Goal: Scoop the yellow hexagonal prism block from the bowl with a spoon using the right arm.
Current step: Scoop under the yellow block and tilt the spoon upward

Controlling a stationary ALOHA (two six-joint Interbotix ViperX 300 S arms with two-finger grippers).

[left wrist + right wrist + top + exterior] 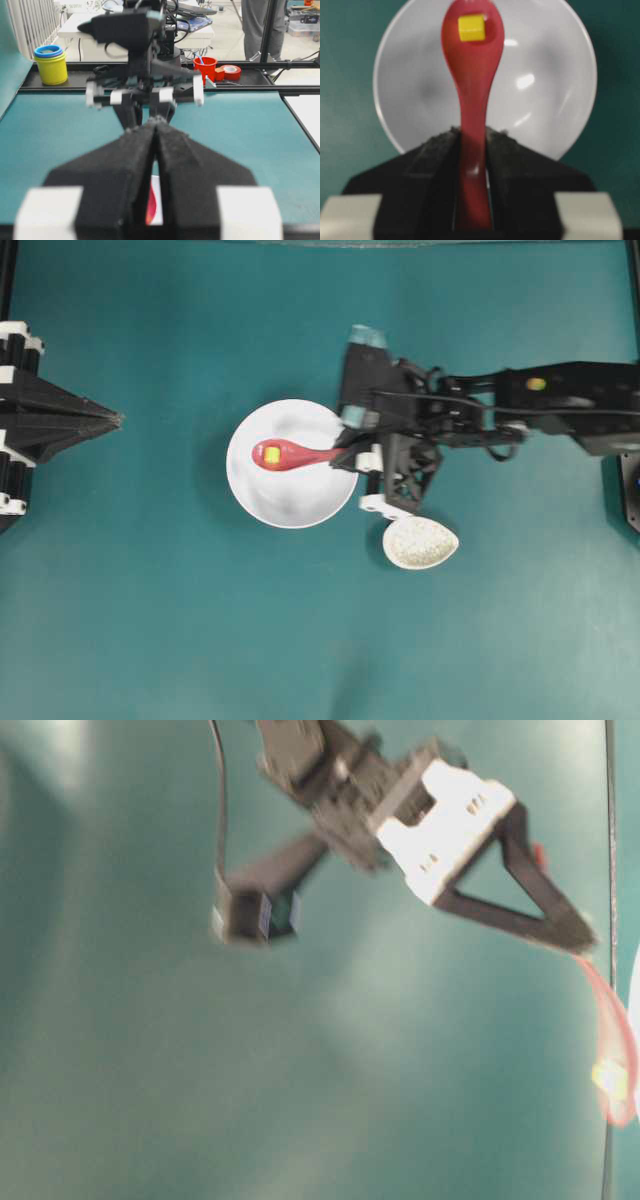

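The white bowl [290, 490] sits mid-table; it fills the right wrist view [540, 90]. My right gripper [345, 453] is shut on the handle of the pinkish-red spoon [285, 454], at the bowl's right rim. The spoon's scoop reaches over the bowl with the yellow block [271, 453] lying in it. In the right wrist view the spoon [472, 85] runs up from between my jaws [471, 132] and the yellow block [471, 27] rests in the scoop. My left gripper [118, 420] is shut and empty at the far left; its tips show in the left wrist view [156, 121].
A small speckled off-white egg-shaped dish [420, 543] lies just right of and below the bowl, under the right arm. The table-level view shows the right gripper [585, 935] with the spoon [612, 1050] at its right edge, blurred.
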